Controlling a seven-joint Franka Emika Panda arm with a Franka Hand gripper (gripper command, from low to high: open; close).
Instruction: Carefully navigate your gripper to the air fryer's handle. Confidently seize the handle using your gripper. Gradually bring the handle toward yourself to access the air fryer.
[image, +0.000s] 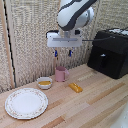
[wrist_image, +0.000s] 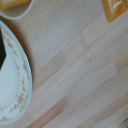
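While the gripper (image: 62, 52) hangs high above the pink mug (image: 61, 74), its fingers apart and holding nothing, the approach looks barely begun; the fryer (image: 109, 52) sits far right, so next it must travel right and drop to the handle (image: 102, 60)

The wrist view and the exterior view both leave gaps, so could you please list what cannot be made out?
- The gripper: absent from the wrist view; in the exterior view small, but its fingers are visibly apart.
- The handle: exterior view, black on the black air fryer, outline blurred.
- The plate: wrist view, cut off by the edge.
- The bowl: contents too small to identify.
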